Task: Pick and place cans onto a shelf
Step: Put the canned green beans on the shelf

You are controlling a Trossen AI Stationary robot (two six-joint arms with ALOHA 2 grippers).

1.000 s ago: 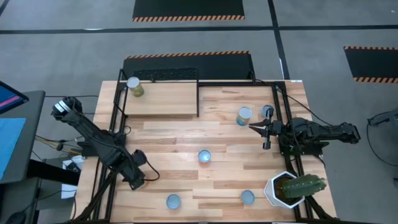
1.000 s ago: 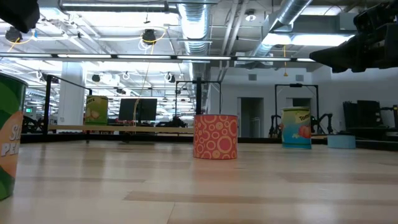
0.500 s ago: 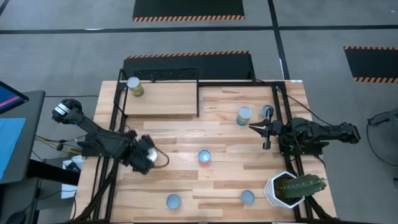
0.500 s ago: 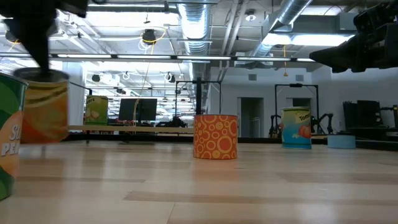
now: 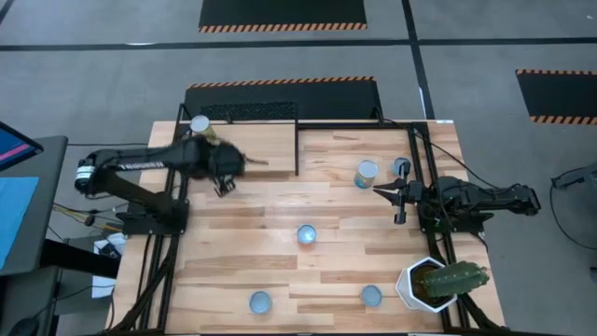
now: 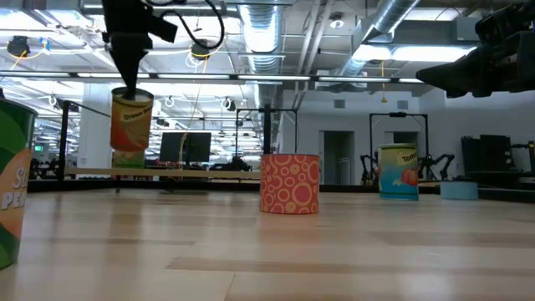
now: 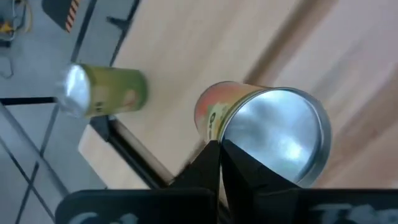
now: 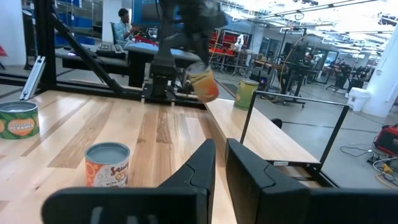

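Observation:
My left gripper (image 5: 224, 174) is shut on a can with an orange and yellow label (image 6: 131, 121), hanging over the front left part of the shelf (image 5: 252, 151). The shelf is a pale board framed by black rods. A green-labelled can (image 5: 201, 129) stands on its far left corner. Several more cans stand on the tabletop: one with a white top (image 5: 367, 174) and blue-topped ones (image 5: 307, 234), (image 5: 259, 301), (image 5: 371, 296). My right gripper (image 5: 384, 192) waits at the table's right side, slightly open and level. My left gripper pinches the can's top rim (image 7: 210, 135) between its two fingers (image 7: 239, 163). The fingers slant down onto it from above. The can hangs below them, slightly tilted and lifted clear (image 6: 131, 159).
A white pot with a cactus (image 5: 438, 283) stands at the near right corner. Another small can (image 5: 402, 168) sits by the right frame rods. Black rods (image 5: 298, 147) border the shelf's right side. Bare planks lie between shelf and middle can.
My left gripper has risen and swung from the table's near left corner toward the far edge, to the shelf, and has turned as it went. The orange-labelled can has gone with it, hanging below the fingers clear of the table.

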